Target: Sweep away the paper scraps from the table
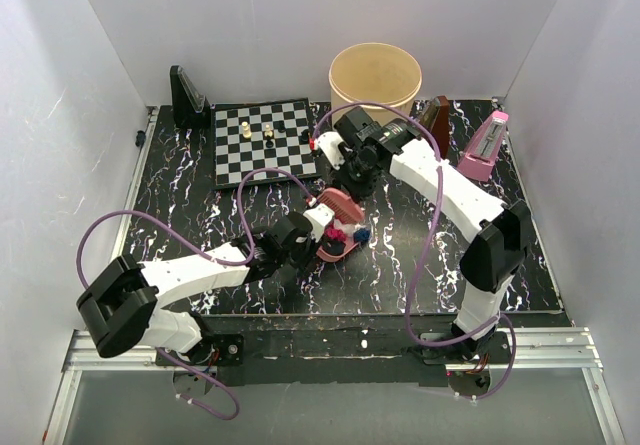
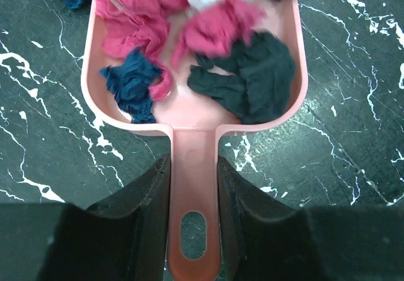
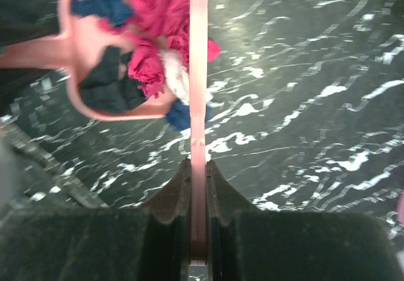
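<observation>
Paper scraps [image 2: 208, 41]: heaped in pink dustpan [image 2: 191, 118], just ahead of left gripper [image 2: 192, 167], which is clamped on its handle; right gripper [image 3: 198, 165] clamped on pink brush [image 3: 198, 53] at the pan's mouth; table [image 1: 400, 255] black, white-veined, white walls around; scraps crumpled, in magenta, dark blue, black, white.

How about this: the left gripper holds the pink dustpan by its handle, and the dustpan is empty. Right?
Not empty. The left gripper holds the pink dustpan by its handle, and the dustpan has paper scraps in it, as the left wrist view shows.
</observation>
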Robot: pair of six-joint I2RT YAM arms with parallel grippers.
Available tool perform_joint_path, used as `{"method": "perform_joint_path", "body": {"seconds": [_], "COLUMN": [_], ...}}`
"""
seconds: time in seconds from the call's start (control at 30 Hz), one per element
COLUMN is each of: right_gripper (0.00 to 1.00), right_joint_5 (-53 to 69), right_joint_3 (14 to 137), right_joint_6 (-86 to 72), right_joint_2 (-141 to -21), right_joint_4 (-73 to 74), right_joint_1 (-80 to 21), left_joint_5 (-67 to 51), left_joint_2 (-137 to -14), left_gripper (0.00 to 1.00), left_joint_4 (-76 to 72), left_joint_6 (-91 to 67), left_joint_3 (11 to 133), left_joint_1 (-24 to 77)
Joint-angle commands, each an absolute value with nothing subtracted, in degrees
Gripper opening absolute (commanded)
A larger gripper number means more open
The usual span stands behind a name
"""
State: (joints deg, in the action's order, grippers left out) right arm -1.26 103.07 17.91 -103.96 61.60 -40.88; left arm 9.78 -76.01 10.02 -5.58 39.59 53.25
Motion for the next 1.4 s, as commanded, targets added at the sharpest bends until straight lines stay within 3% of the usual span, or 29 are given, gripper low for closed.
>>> {"method": "perform_joint_path", "body": {"seconds": [0.0,0.23,0.73,0.97,1.23,1.37], "right_gripper": [0.01,0.01,0.01,0.01,0.01,0.01], "right_joint_5": [10.2,-12.63,-26.7,-21.55,-1.95,-3.24], "right_joint_3": [101.52,102.04,99.49,99.75,105.02,104.77], "right_joint_6": [15.39,8.54,2.99,1.41,1.06,1.23], "right_joint_2": [-100.21,-97.12,-100.98,-106.08,-101.43,-98.44], "right_joint_4": [67.5,65.22,65.21,67.24,64.69,64.51], "right_joint_1": [-41.57,-39.82,-36.83,-40.42,-42.19,-42.1], "left_joint_5": [12.22,11.51,9.67,8.44,8.26,8.35], "left_joint_2": [-76.38,-76.47,-74.18,-74.44,-74.8,-73.66], "left_gripper": [0.0,0.0,0.0,0.0,0.0,0.0], "left_joint_4": [7.48,7.38,6.42,5.71,5.54,5.28], "left_joint_6": [-5.19,-5.1,-4.57,-4.57,-4.13,-4.22], "left_joint_3": [40.61,40.61,38.67,38.5,38.41,38.15], "left_joint_1": [53.44,53.53,53.44,53.53,53.53,53.53]}}
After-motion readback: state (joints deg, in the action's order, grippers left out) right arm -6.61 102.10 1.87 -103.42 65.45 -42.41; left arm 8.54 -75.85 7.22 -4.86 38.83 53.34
